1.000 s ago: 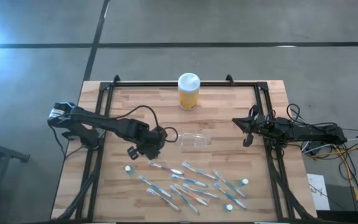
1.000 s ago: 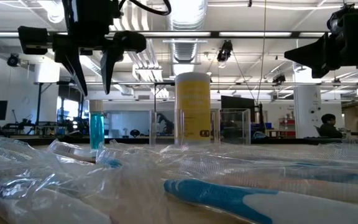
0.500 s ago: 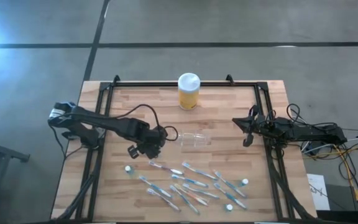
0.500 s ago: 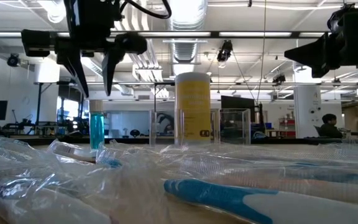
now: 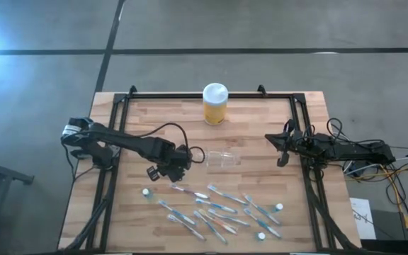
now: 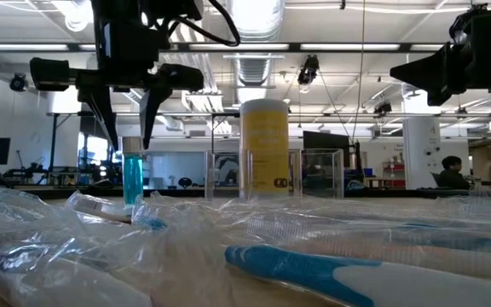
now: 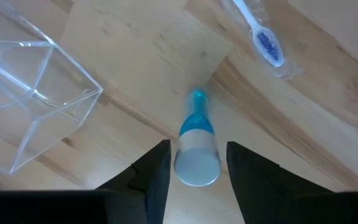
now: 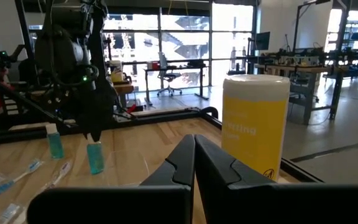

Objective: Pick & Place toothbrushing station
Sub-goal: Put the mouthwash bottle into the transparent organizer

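Both arms are matte black and jointed, with looping black cables, tapered dark fingers and a white patch at the left arm's nine-o'clock base.

Bright, even light falls on the pale wooden slatted table, with a blue-white glare on the floor beyond its far left corner. At table height, ceiling lamps glow and the near clear-wrapped blue-handled toothbrushes blur.

One camera looks straight down from high up and sees the whole table. One sits low at the table's edge, very near the toothbrushes, looking across at the yellow jar. Each arm's camera looks past its own fingers. The jar shows in three views.
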`<control>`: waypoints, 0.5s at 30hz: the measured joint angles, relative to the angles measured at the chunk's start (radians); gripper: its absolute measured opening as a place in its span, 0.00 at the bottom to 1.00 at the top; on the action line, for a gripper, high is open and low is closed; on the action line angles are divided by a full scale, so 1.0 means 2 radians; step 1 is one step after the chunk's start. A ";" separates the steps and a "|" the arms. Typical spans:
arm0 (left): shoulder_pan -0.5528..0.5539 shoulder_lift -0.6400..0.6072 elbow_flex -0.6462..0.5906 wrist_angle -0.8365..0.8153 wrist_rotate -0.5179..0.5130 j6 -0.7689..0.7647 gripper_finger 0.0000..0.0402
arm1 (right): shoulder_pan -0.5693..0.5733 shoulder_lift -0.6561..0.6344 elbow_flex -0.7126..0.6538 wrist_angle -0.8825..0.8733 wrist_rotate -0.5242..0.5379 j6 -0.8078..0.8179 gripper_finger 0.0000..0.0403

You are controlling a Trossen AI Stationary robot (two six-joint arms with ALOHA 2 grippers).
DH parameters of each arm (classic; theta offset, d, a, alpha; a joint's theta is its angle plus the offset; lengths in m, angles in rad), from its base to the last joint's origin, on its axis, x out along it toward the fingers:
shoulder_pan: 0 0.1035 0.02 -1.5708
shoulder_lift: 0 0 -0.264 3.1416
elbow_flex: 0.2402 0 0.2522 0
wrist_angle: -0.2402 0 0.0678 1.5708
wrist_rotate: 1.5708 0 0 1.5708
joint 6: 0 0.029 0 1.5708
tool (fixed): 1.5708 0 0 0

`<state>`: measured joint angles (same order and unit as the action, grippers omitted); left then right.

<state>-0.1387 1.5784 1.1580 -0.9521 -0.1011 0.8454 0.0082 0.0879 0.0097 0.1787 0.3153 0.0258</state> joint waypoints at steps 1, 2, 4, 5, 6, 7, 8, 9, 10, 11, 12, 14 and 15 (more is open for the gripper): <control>0.000 0.000 0.000 0.000 -0.002 0.000 0.40 | 0.000 0.000 0.000 0.000 0.000 0.000 0.02; 0.000 0.000 0.000 0.000 -0.003 0.001 0.40 | 0.000 0.000 0.000 0.001 0.000 0.000 0.02; 0.001 0.000 0.000 0.000 -0.003 0.006 0.40 | 0.000 0.000 0.000 0.003 0.000 0.000 0.02; 0.001 0.000 0.000 0.001 -0.003 0.008 0.40 | 0.000 0.000 0.000 0.005 0.000 0.000 0.02; 0.001 0.000 0.000 0.001 -0.003 0.008 0.40 | 0.000 0.000 0.000 0.007 0.000 0.000 0.02; 0.001 0.000 0.000 0.001 -0.003 0.008 0.40 | 0.000 0.000 0.000 0.009 0.000 0.000 0.02; 0.001 0.000 0.000 0.001 -0.003 0.008 0.40 | 0.000 0.000 0.000 0.010 0.000 0.000 0.02; 0.001 0.000 0.000 0.001 -0.003 0.008 0.40 | 0.000 0.000 0.000 0.010 0.000 0.000 0.02; 0.001 0.000 0.000 0.001 -0.003 0.008 0.40 | 0.000 0.000 0.000 0.010 0.000 0.000 0.02; 0.001 0.000 0.000 0.001 -0.002 0.008 0.40 | 0.000 0.000 0.000 0.010 0.000 0.000 0.02; 0.001 0.000 0.000 0.001 -0.001 0.007 0.40 | 0.000 0.000 0.000 0.010 0.000 0.000 0.02; 0.001 0.000 0.000 0.001 -0.001 0.005 0.40 | 0.000 0.000 0.000 0.010 0.000 -0.001 0.02; 0.001 0.000 0.000 0.001 0.000 0.005 0.40 | 0.000 0.000 0.000 0.010 0.000 -0.001 0.02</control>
<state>-0.1375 1.5784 1.1576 -0.9501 -0.1010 0.8544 0.0082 0.0883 0.0097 0.1986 0.3157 0.0231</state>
